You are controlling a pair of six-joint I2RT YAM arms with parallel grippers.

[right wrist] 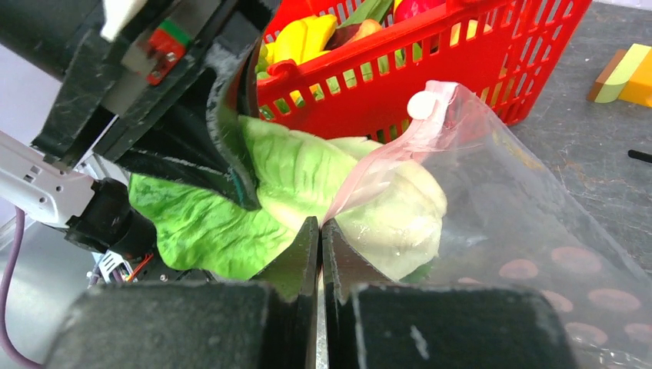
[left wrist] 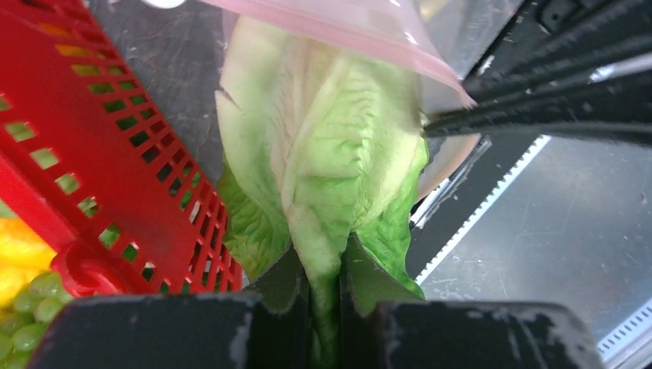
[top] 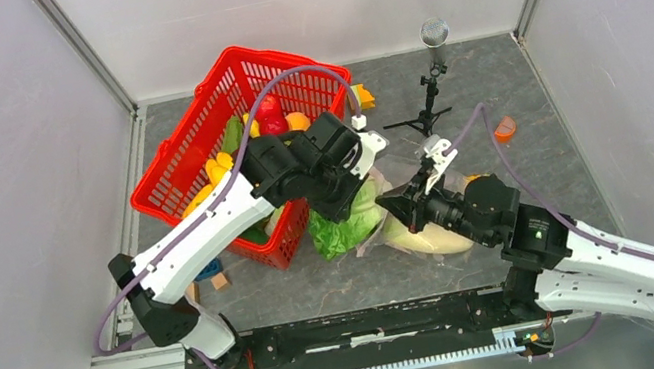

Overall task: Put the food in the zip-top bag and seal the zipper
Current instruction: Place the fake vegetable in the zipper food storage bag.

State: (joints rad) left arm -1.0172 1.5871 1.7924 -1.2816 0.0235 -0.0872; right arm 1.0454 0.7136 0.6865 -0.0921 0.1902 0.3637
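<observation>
At the left stands the basket (left wrist: 115, 138), with more food inside. Just beside it, your left gripper (left wrist: 324, 288) is clamped on a green leafy fold of the lettuce (left wrist: 330, 154). The pale end points into the mouth of the bag (right wrist: 523, 215) and sits partly under the zipper (left wrist: 361, 31). The lettuce looks light and soft, so it should bend and squeeze in. To the right, your right gripper (right wrist: 319, 231) has its jaws together on the zipper, holding the mouth up. The film looks thin and slippery, so grip the thicker strip, not the clear wall.
</observation>
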